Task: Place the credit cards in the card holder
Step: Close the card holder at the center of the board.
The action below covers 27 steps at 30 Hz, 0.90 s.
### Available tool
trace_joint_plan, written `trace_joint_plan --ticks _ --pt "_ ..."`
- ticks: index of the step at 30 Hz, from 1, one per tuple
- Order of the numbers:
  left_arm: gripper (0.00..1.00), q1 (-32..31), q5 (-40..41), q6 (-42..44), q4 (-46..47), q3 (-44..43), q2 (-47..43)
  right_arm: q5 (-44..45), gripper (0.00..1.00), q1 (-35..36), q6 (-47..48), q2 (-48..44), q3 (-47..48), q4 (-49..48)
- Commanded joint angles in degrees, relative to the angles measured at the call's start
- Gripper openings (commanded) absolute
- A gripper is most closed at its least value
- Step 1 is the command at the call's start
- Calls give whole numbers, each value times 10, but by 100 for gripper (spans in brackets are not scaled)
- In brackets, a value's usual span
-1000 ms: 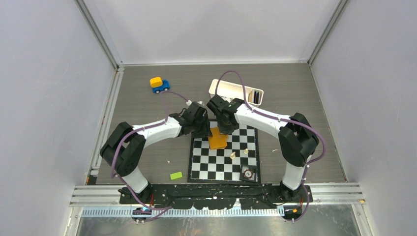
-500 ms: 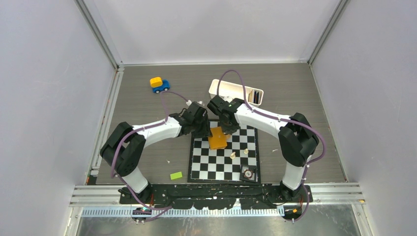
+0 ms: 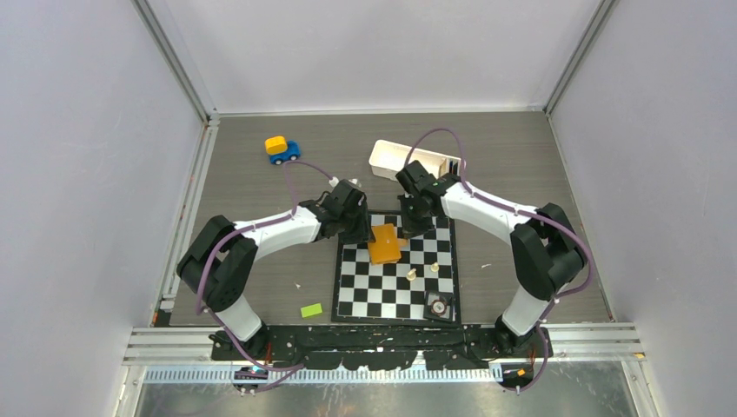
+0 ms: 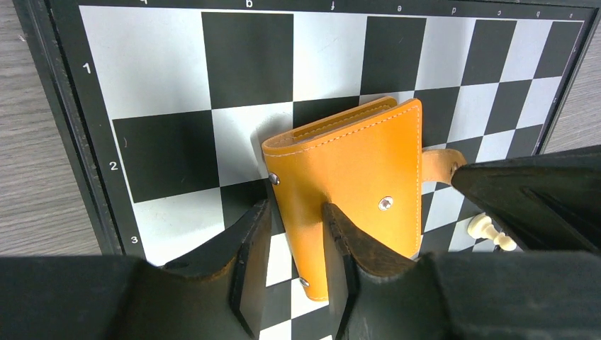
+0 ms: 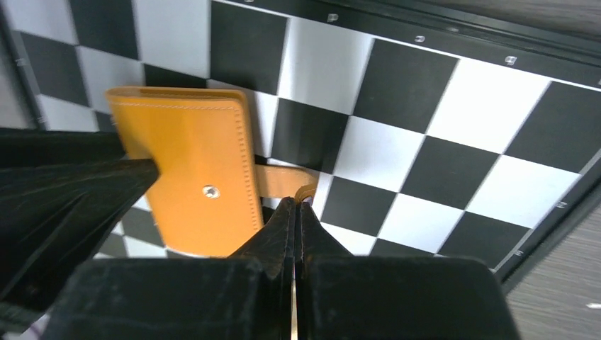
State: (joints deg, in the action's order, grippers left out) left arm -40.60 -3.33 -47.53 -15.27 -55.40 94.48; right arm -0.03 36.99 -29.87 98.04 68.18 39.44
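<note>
Grey counter (image 3: 261, 174) carries a chessboard (image 3: 382, 295) with both arms reaching in over its far end. White tray (image 3: 391, 159) sits behind the board. The orange card holder (image 4: 361, 170) lies on the board's far-left squares, one side raised in a wedge, snap facing up. Left gripper (image 4: 294, 207) is only narrowly apart and clamps the card holder's left edge, one finger beside it on the board and one on top. Right gripper (image 5: 295, 202) has its fingers pressed almost together, pinching the curled end of the strap (image 5: 276, 180) that sticks out of the card holder's side. Toy car (image 3: 281, 148) sits far left, green block (image 3: 311, 309) near left, and two pale chess pieces (image 3: 412, 274) mid-board.
</note>
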Motion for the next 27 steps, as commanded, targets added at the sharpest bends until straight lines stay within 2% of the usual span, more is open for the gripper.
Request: trace_joint_plan --ticks 1,5,14,27 --pt "34 -2 -1 8 -13 6 -15 -101 1 -3 12 -43 -17 -72" --pt "34 -2 0 7 -13 6 -16 -151 0 -8 10 -41 -26 -98" --pt "34 -2 -2 9 -13 5 -14 -192 0 -9 9 -30 -30 -119" --pt "34 -2 -1 11 -15 1 -13 -183 0 -9 7 0 -34 -125"
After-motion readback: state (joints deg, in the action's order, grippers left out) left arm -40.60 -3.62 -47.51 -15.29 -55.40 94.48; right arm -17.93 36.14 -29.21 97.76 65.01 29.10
